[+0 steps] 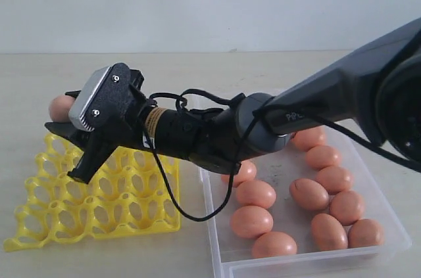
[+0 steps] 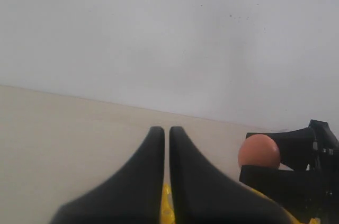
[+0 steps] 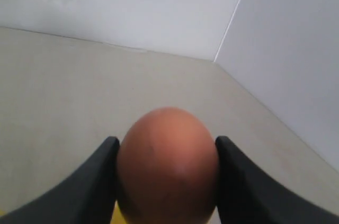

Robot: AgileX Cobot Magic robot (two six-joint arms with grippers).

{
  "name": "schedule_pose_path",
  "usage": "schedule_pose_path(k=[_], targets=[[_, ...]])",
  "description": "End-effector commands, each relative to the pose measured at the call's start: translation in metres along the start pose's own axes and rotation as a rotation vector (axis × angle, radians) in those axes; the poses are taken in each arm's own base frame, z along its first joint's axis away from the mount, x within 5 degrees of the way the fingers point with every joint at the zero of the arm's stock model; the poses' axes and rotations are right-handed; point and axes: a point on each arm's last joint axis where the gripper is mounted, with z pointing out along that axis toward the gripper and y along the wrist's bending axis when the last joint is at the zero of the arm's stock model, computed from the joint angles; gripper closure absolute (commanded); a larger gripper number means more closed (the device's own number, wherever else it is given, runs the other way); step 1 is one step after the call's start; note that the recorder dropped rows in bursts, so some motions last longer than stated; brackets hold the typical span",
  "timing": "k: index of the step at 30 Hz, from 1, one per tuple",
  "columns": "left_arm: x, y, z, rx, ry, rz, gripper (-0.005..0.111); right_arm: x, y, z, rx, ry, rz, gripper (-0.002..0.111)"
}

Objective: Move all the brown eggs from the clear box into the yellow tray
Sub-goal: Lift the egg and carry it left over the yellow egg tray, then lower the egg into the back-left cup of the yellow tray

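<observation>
Right arm (image 1: 316, 104) reaches in from the right edge of the exterior frame to left of centre. Right fingers (image 3: 103, 173) stand part-way open, clamped on one egg (image 3: 167, 166) from both sides, and the egg fills the gap between them.

In the exterior view that egg sits at far left, mid-height, over the back edge of the tray (image 1: 92, 236) (touching the tray or clear of it: cannot tell). Tray lies at lower left on the pale surface (image 1: 39, 74).

Box (image 1: 316, 261) sits at lower right, just beside the tray, with a strip of surface between them. Eleven eggs (image 1: 256, 194) countable in the box, lying loose in two rough rows. The arm covers the box's far-left part.

Left fingers (image 2: 157, 139) are closed to a thin slit, nothing between them. A sliver of yellow tray shows past them. The left wrist view also catches the held egg, gripped by the other arm's black fingers.
</observation>
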Motion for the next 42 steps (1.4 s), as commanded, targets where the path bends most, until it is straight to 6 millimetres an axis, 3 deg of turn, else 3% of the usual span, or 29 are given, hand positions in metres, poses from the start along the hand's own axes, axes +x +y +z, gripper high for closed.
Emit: schedule_pose_path(k=[1, 10, 18, 26, 37, 42], targets=[[-0.002, -0.001, 0.000, 0.006, -0.006, -0.002, 0.103, -0.001, -0.017, 0.002, -0.009, -0.038, 0.052, 0.108], [-0.002, -0.001, 0.000, 0.006, -0.006, -0.002, 0.103, 0.009, -0.027, 0.027, -0.095, -0.063, 0.246, 0.108], [-0.002, -0.001, 0.000, 0.006, -0.006, -0.002, 0.103, 0.033, -0.027, 0.048, -0.202, -0.026, 0.246, 0.108], [-0.002, -0.001, 0.000, 0.006, -0.006, -0.002, 0.103, 0.054, -0.035, 0.058, -0.174, 0.050, 0.259, 0.108], [-0.002, -0.001, 0.000, 0.006, -0.006, -0.002, 0.103, 0.054, -0.039, 0.066, -0.179, 0.052, 0.256, 0.108], [-0.002, -0.001, 0.000, 0.006, -0.006, 0.000, 0.103, 0.065, -0.036, 0.066, -0.182, 0.075, 0.253, 0.108]])
